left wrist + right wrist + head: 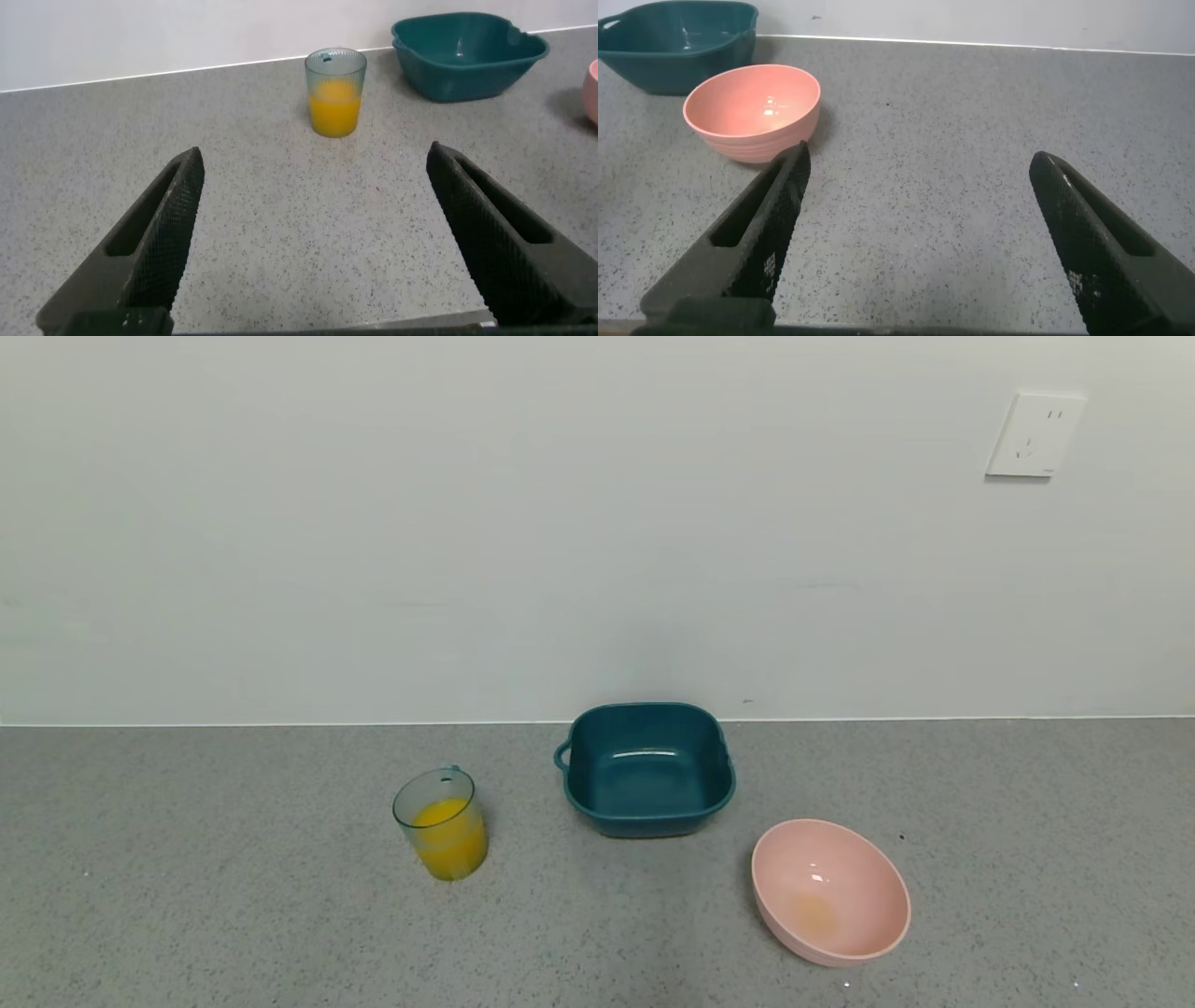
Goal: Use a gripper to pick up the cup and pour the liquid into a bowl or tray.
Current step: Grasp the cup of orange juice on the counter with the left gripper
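Observation:
The ribbed pale blue-green cup [442,823] stands upright on the grey counter, about half full of orange-yellow liquid [450,840]. The dark teal basin [647,768] stands to its right, near the wall, empty, with its loop handle towards the cup. Neither gripper shows in the head view. In the left wrist view my left gripper [315,163] is open and empty, well above the counter, with the cup [335,91] some way ahead between its fingers and the basin [467,53] beyond. My right gripper [920,168] is open and empty over bare counter.
A round pink bowl [830,891] lies in front and to the right of the basin, with a faint yellow stain inside; it also shows in the right wrist view [753,110]. The wall stands right behind the basin. A white wall socket [1034,434] is high at the right.

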